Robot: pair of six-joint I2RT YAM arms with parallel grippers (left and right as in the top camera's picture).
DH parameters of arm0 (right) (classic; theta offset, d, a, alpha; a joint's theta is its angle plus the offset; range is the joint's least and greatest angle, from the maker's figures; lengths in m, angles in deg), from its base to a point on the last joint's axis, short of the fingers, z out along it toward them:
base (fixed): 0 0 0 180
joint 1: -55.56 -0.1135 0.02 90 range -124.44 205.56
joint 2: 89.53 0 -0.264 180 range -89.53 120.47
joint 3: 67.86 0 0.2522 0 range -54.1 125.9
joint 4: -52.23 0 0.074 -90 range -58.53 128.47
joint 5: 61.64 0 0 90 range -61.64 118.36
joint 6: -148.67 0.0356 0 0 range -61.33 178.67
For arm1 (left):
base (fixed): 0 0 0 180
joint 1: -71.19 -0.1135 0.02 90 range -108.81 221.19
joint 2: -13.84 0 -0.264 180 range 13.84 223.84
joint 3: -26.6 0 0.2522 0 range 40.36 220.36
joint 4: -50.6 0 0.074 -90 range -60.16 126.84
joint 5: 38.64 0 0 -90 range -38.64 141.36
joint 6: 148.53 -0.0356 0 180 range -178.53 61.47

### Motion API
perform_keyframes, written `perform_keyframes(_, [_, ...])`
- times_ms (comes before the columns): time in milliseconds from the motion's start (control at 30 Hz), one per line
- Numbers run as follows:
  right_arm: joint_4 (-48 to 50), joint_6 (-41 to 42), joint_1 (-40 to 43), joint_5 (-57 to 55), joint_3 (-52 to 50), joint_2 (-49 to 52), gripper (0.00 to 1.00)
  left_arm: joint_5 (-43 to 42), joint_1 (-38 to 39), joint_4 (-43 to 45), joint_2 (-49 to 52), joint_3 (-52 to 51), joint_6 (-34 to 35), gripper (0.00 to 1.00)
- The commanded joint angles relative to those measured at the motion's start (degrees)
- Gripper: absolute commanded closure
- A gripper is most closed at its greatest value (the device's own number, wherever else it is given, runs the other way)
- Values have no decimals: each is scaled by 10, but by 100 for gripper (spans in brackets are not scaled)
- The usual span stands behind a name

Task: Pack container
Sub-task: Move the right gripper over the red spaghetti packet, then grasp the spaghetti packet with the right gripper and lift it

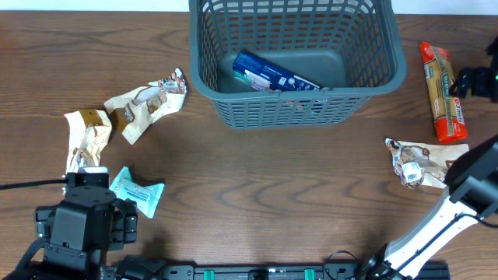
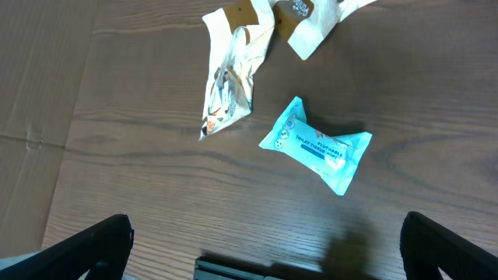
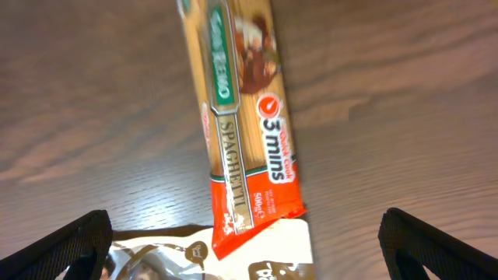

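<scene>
The dark grey-teal slotted basket [image 1: 373, 78] stands at the top middle with a blue packet [image 1: 272, 74] lying in it. My left gripper [image 2: 268, 257] is open and empty, high at the front left, just short of a light blue wipes packet [image 2: 317, 145], which also shows in the overhead view [image 1: 138, 191]. My right gripper [image 3: 249, 253] is open and empty beside an orange spaghetti packet at the right [image 1: 416, 161]. The end of the spaghetti packet [image 3: 241, 101] lies on a white and brown pouch's far edge; the overhead view shows the spaghetti packet [image 1: 442, 89] too.
Two crumpled cream and brown pouches lie at the left [image 1: 146, 103] [image 1: 85, 136]; the nearer one shows in the left wrist view [image 2: 232, 74]. A black rail [image 1: 257, 272] runs along the front edge.
</scene>
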Motion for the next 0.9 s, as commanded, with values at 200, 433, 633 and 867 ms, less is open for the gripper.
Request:
perform_keyframes(200, [8,36,-11,-28,-2,31,1,12,-2,-1,-1,10,-1,1])
perform_keyframes(433, [25,32,-13,-19,-2,36,1,12,-2,-1,-1,10,-1,1])
perform_keyframes(633, [19,30,-14,-10,-2,60,1,12,-2,-1,-1,10,-1,1])
perform_keyframes(867, [21,32,-26,-8,-2,87,1,12,-2,-1,-1,10,-1,1])
